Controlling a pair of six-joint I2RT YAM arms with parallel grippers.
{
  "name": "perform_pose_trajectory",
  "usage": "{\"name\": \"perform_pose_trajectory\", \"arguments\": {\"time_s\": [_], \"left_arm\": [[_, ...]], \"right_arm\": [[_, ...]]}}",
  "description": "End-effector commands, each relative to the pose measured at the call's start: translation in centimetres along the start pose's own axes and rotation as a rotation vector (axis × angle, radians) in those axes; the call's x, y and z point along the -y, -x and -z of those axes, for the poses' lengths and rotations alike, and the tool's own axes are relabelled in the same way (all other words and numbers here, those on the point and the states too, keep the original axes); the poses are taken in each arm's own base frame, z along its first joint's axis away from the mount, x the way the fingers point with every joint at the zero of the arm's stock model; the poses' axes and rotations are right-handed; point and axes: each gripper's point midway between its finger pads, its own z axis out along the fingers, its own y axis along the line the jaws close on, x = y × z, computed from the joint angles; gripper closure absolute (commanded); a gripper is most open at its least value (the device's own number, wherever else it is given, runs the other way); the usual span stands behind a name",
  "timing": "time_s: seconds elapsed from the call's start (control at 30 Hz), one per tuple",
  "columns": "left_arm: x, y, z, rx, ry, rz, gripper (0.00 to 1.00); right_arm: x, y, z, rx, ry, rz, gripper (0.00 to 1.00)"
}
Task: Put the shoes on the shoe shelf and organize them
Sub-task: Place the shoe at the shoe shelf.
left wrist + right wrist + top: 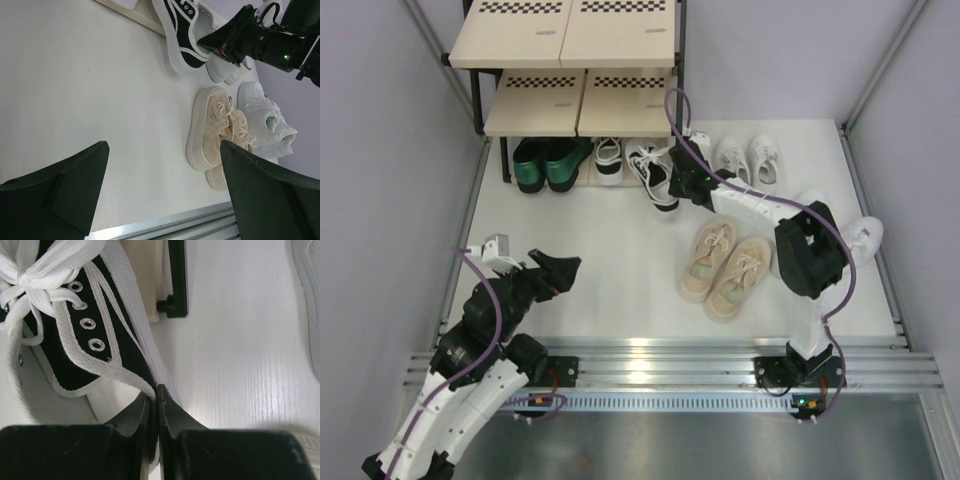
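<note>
My right gripper [158,392] pinches the black-and-white laced canvas sneaker [92,357] before the black-framed, beige-boarded shoe shelf [575,112]; I'd slide it in next. My left gripper [164,150] gapes, idle.

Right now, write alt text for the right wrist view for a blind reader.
The right arm's black jaws are pinched shut on the side rim of a black-and-white laced sneaker, with bare white floor to its right. A black leg of the shoe shelf stands just beyond.
</note>
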Motion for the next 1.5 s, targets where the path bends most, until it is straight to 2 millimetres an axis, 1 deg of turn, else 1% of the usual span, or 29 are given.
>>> {"name": "perform_pose_trajectory", "arguments": {"time_s": [0.0, 0.1, 0.13, 0.23, 0.27, 0.33, 0.4, 0.43, 0.47, 0.5, 0.53, 0.57, 0.6, 0.63, 0.67, 0.7, 0.73, 0.77, 0.8, 0.83, 0.87, 0.93, 1.0, 1.1, 1.2, 1.27, 1.33, 1.37, 1.47], "left_arm": [[-0.1, 0.3, 0.0, 0.021, 0.003, 0.015, 0.02], [-0.1, 0.3, -0.1, 0.022, 0.007, 0.021, 0.02], [-0.2, 0.3, -0.1, 0.021, 0.008, 0.022, 0.02], [-0.2, 0.2, -0.1, 0.019, 0.010, 0.024, 0.02], [-0.2, 0.2, -0.1, 0.018, 0.009, 0.025, 0.02], [0.0, 0.3, 0.0, 0.019, 0.003, 0.030, 0.02], [0.2, 0.4, 0.1, 0.020, -0.004, 0.033, 0.02], [0.3, 0.4, 0.1, 0.019, -0.007, 0.033, 0.02], [0.4, 0.5, 0.2, 0.018, -0.014, 0.033, 0.02], [0.5, 0.5, 0.2, 0.017, -0.017, 0.035, 0.02], [0.6, 0.6, 0.3, 0.019, -0.019, 0.034, 0.02], [0.7, 0.5, 0.3, 0.015, -0.026, 0.031, 0.02], [0.6, 0.5, 0.3, 0.015, -0.026, 0.030, 0.02], [0.7, 0.5, 0.4, 0.017, -0.030, 0.031, 0.02], [0.8, 0.6, 0.4, 0.017, -0.034, 0.028, 0.02], [0.8, 0.5, 0.4, 0.014, -0.037, 0.025, 0.02], [0.9, 0.5, 0.5, 0.015, -0.043, 0.025, 0.02], [0.9, 0.4, 0.5, 0.011, -0.047, 0.021, 0.02], [1.0, 0.3, 0.6, 0.004, -0.056, 0.019, 0.02], [1.1, 0.2, 0.7, 0.002, -0.062, 0.018, 0.02], [0.9, -0.2, 0.6, -0.009, -0.060, 0.017, 0.02], [1.0, -0.3, 0.8, -0.007, -0.079, 0.026, 0.02], [0.8, -0.7, 0.8, -0.013, -0.083, 0.035, 0.02], [0.8, -1.0, 0.9, -0.010, -0.095, 0.060, 0.02], [1.0, -1.1, 1.2, -0.009, -0.117, 0.079, 0.02], [1.0, -1.3, 1.3, -0.017, -0.122, 0.080, 0.02], [1.1, -1.3, 1.4, -0.014, -0.132, 0.084, 0.02], [1.0, -1.3, 1.4, -0.014, -0.130, 0.086, 0.02], [1.0, -1.6, 1.3, -0.020, -0.132, 0.099, 0.02]], "right_arm": [[-3.2, 6.9, 0.5, 0.169, 0.107, -0.139, 0.93], [-3.5, 6.7, -0.3, 0.153, 0.119, -0.147, 0.84], [-3.6, 6.8, -0.5, 0.152, 0.121, -0.149, 0.74], [-3.9, 6.9, -1.5, 0.142, 0.129, -0.153, 0.62], [-4.0, 6.9, -2.0, 0.140, 0.130, -0.154, 0.61], [-4.2, 7.2, -2.2, 0.134, 0.146, -0.158, 0.58], [-4.2, 7.4, -1.9, 0.126, 0.169, -0.155, 0.56], [-4.1, 7.0, -1.8, 0.119, 0.177, -0.146, 0.54], [-4.5, 8.1, -0.7, 0.148, 0.207, -0.143, 0.53], [-4.4, 8.2, -0.4, 0.156, 0.226, -0.116, 0.52], [-4.0, 7.4, -0.1, 0.147, 0.233, -0.087, 0.50], [-4.4, 8.2, 1.5, 0.172, 0.270, -0.036, 0.48], [-4.5, 8.5, 2.1, 0.186, 0.290, -0.005, 0.48], [-4.4, 7.6, 2.5, 0.171, 0.315, 0.050, 0.42], [-4.8, 8.1, 3.9, 0.187, 0.362, 0.109, 0.40], [-5.7, 7.3, 5.0, 0.174, 0.463, 0.242, 0.36], [-5.5, 5.8, 5.4, 0.149, 0.513, 0.315, 0.29], [-5.6, 5.9, 7.0, 0.186, 0.575, 0.461, 0.28], [-5.8, 4.9, 8.1, 0.173, 0.661, 0.543, 0.22], [-5.0, 3.3, 8.3, 0.150, 0.682, 0.603, 0.20], [-5.1, 3.3, 9.7, 0.187, 0.730, 0.717, 0.19], [-3.9, 1.5, 10.3, 0.139, 0.751, 0.808, 0.18], [-3.6, -0.3, 10.7, 0.109, 0.826, 0.925, 0.18], [-2.2, -2.0, 10.0, 0.063, 0.832, 1.016, 0.18], [-1.3, -3.1, 8.6, -0.001, 0.811, 1.030, 0.18], [-1.3, -3.2, 7.5, -0.031, 0.791, 0.998, 0.20], [-1.6, -2.6, 6.8, -0.029, 0.763, 0.964, 0.22], [-1.2, -2.7, 5.8, -0.053, 0.718, 0.920, 0.23], [-0.8, -2.8, 3.7, -0.078, 0.637, 0.886, 0.24]]}}
